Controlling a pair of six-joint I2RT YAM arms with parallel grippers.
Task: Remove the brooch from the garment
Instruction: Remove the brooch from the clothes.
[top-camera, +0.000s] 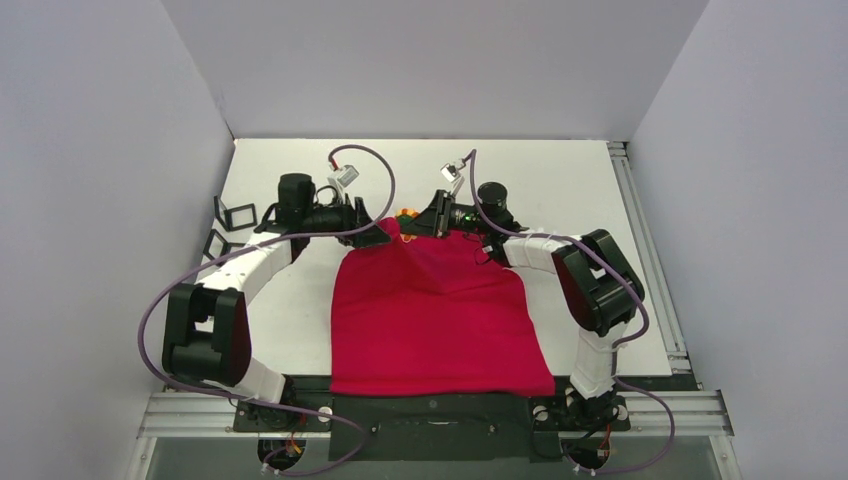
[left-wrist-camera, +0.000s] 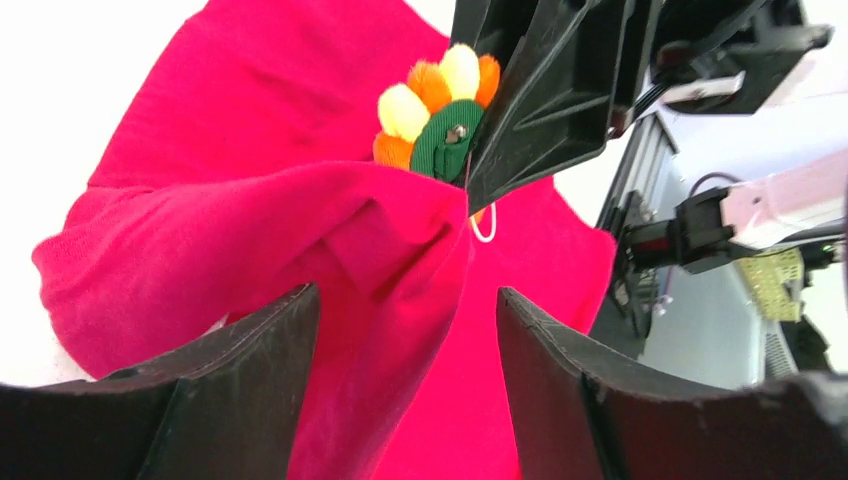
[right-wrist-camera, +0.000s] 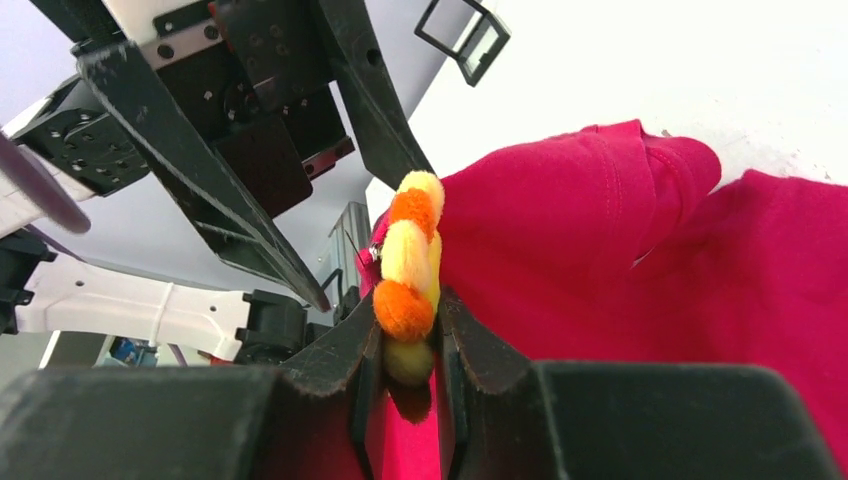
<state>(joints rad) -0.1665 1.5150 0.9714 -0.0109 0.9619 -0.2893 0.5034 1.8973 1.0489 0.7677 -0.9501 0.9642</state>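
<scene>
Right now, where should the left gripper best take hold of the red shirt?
The raised fold of the shirt just under the brooch, from the left: it stands inside the open left gripper, opposite the right gripper clamping the brooch.

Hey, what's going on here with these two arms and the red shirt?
Two robot arms meet at the far edge of a red T-shirt on the table. The right pincer is shut on an orange and yellow pom-pom brooch. The left pincer stands open around a raised fold of the shirt beside it. Whether the pin is out of the cloth is unclear.
</scene>
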